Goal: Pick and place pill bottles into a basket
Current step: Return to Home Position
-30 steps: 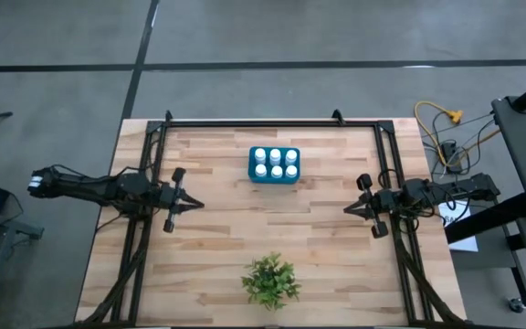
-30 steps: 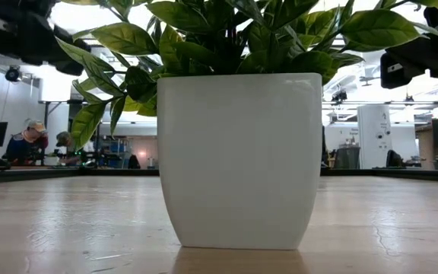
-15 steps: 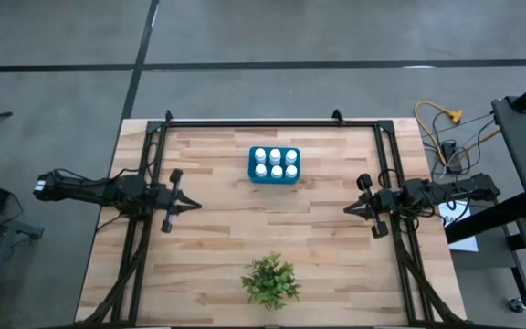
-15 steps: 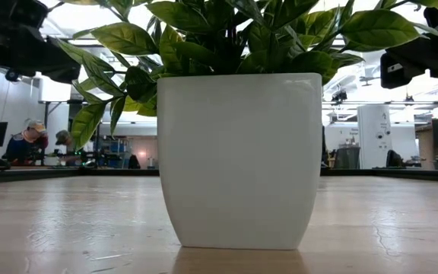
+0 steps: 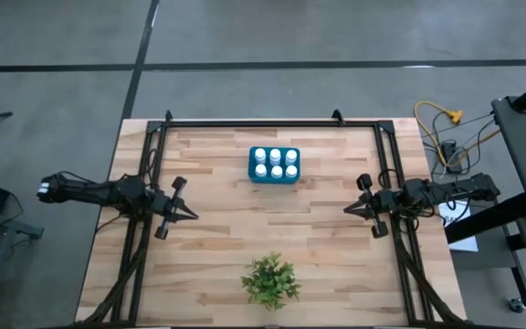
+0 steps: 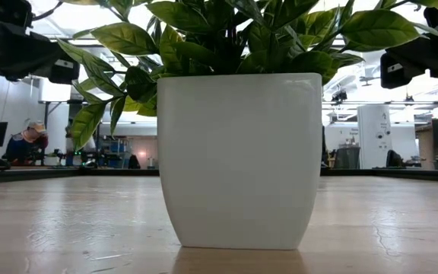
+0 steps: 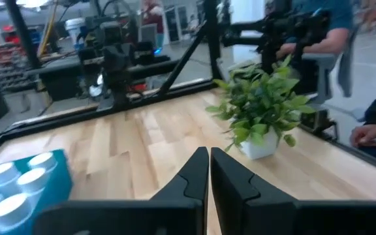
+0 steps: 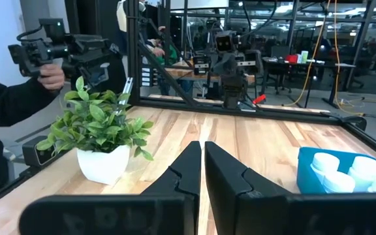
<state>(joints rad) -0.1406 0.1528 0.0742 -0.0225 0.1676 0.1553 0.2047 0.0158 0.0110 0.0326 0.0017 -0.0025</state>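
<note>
The teal basket (image 5: 274,165) stands on the table toward its far edge, with six white pill bottles (image 5: 275,162) upright inside it. It also shows in the left wrist view (image 7: 25,186) and the right wrist view (image 8: 344,171). My left gripper (image 5: 193,216) is shut and empty above the table's left side. My right gripper (image 5: 347,210) is shut and empty above the table's right side. Both are well apart from the basket.
A green leafy plant in a white pot (image 5: 269,280) stands near the table's near edge at the middle; it fills the low view (image 6: 238,156). Black frame rails (image 5: 272,122) run along the table's left, right and far edges. A person's hand (image 8: 49,77) holds a device beyond the table.
My left gripper has drawn slightly toward the table's near edge and turned a little, its fingers staying shut. My right arm has kept still.
</note>
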